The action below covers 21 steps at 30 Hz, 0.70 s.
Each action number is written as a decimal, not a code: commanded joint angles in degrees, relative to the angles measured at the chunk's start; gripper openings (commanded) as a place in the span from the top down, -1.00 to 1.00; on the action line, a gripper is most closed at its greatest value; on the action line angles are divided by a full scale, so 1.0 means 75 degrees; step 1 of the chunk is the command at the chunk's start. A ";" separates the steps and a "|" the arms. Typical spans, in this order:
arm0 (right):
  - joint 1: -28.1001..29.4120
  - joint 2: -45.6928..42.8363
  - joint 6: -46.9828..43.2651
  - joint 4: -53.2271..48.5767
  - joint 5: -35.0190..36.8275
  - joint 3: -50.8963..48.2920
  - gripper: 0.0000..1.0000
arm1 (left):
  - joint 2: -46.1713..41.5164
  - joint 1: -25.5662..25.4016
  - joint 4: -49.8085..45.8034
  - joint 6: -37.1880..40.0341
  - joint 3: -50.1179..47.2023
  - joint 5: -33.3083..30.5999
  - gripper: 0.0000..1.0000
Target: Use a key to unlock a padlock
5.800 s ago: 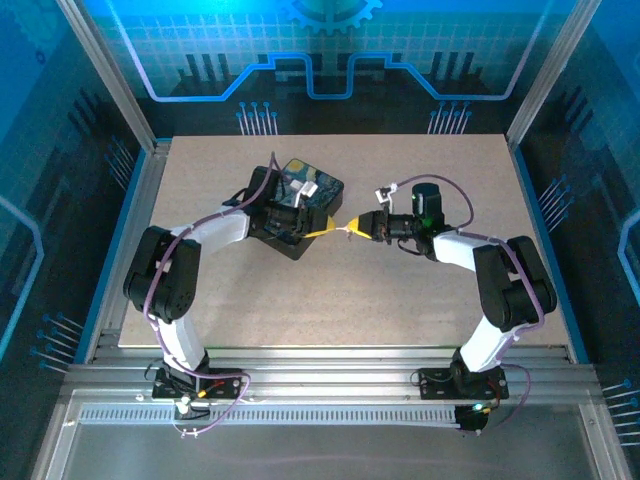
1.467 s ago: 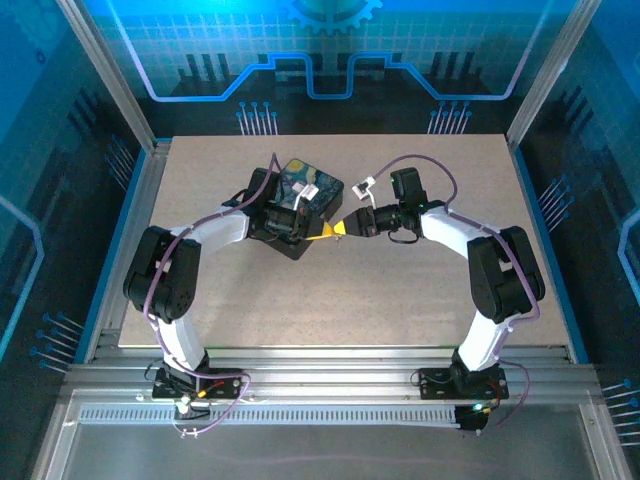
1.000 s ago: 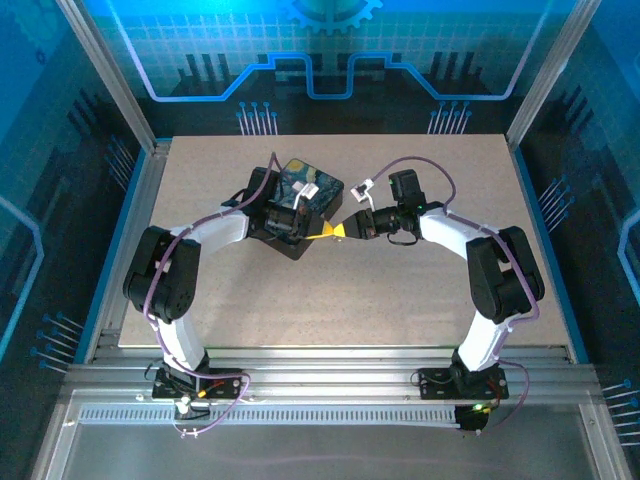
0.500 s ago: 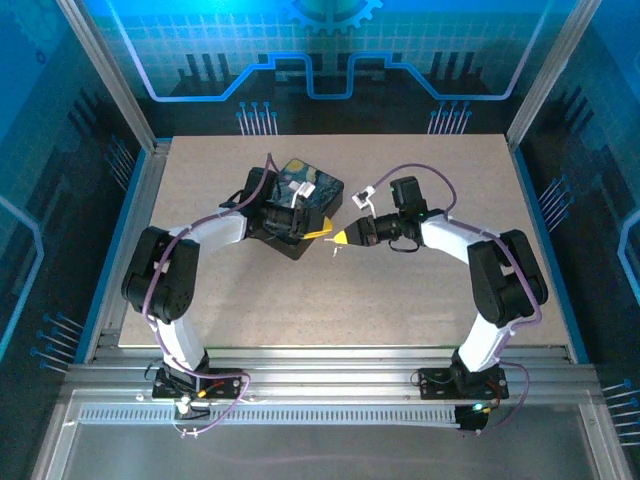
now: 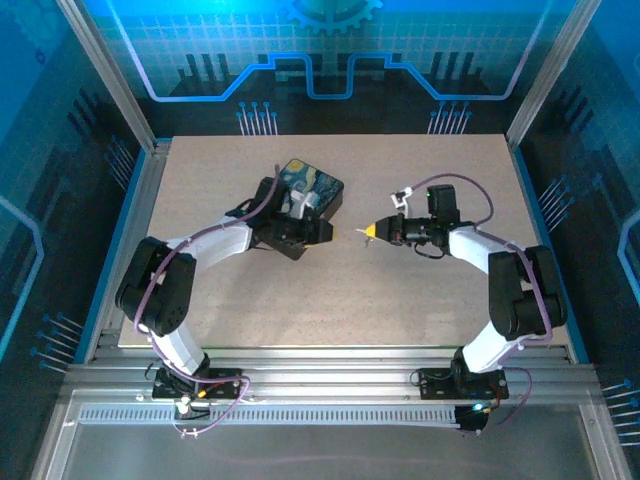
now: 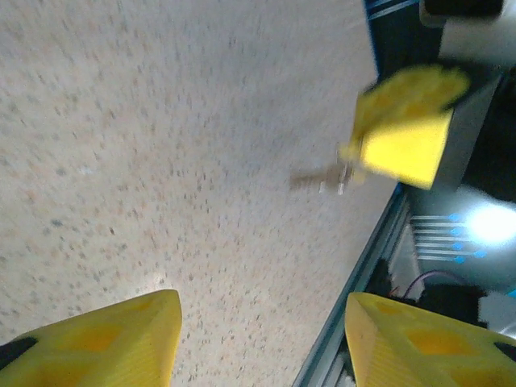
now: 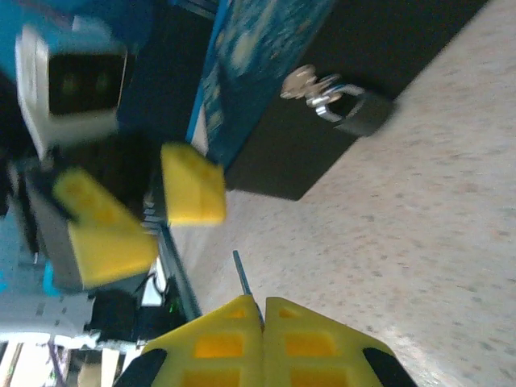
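Starry-print dark box (image 5: 318, 186) rests on speckled table (image 5: 400, 292).

Right wrist view: a thin tip of the key (image 7: 240, 274) shows, the rest hidden between the pressed-together fingers of the right end effector (image 7: 263, 302). Left wrist view: that end effector is motion-blurred, and the fingers of the left end effector (image 6: 262, 305) run off the bottom edge.

Left end effector (image 6: 262, 322) spread, right one (image 7: 264, 310) pinched
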 commanded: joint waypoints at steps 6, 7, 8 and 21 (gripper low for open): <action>-0.0347 -0.0378 0.0422 -0.0040 0.0856 -0.0094 1.00 | 0.0303 -0.0239 -0.2148 0.0431 0.0794 -0.2793 -0.16; -0.0334 -0.0388 0.0375 -0.0101 0.0893 -0.0056 1.00 | 0.0313 -0.0219 -0.2294 0.0442 0.0857 -0.3195 -0.18; -0.0339 -0.0399 0.0352 -0.0126 0.0908 -0.0040 1.00 | 0.0298 -0.0184 -0.2389 0.0456 0.0904 -0.3468 -0.18; -0.0049 -0.0366 0.0377 0.0012 0.0930 -0.0140 1.00 | 0.0607 0.0174 -0.1556 -0.0039 0.0859 -0.6240 -0.25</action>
